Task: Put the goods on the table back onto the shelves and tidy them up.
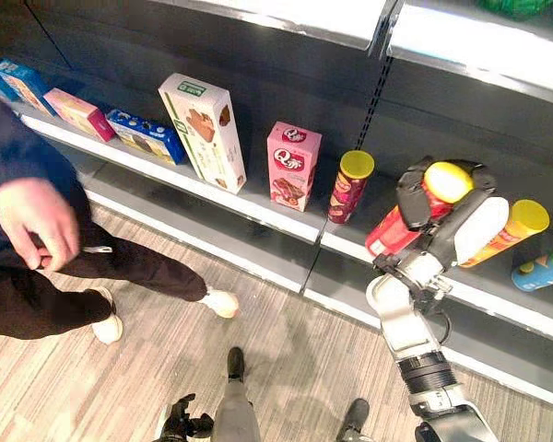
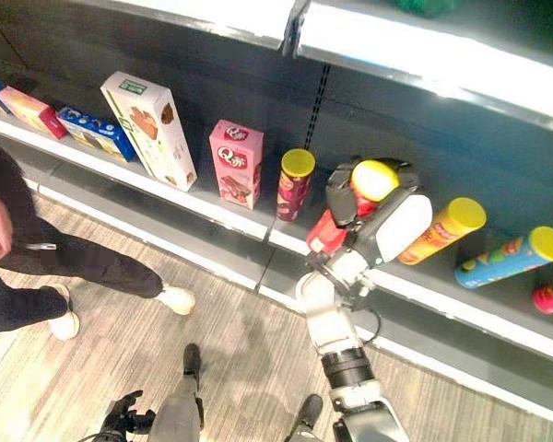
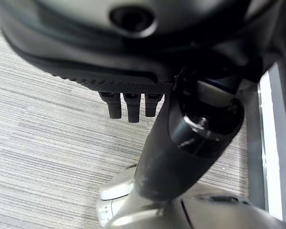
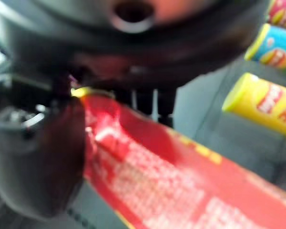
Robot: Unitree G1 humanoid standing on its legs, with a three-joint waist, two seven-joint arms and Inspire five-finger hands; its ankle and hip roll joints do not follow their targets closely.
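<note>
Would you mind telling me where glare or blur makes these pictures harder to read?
In the left eye view, glare whitens the upper shelf edge. In the right wrist view, the red tube held by the right hand is blurred from closeness. In the left wrist view, the left hand is in shadow.

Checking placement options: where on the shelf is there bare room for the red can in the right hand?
The right hand grips the red can. Bare shelf lies between the dark can and the orange can, right under the hand. A narrower gap sits between the pink box and the dark can. Right of the orange can, the blue can crowds in.
</note>
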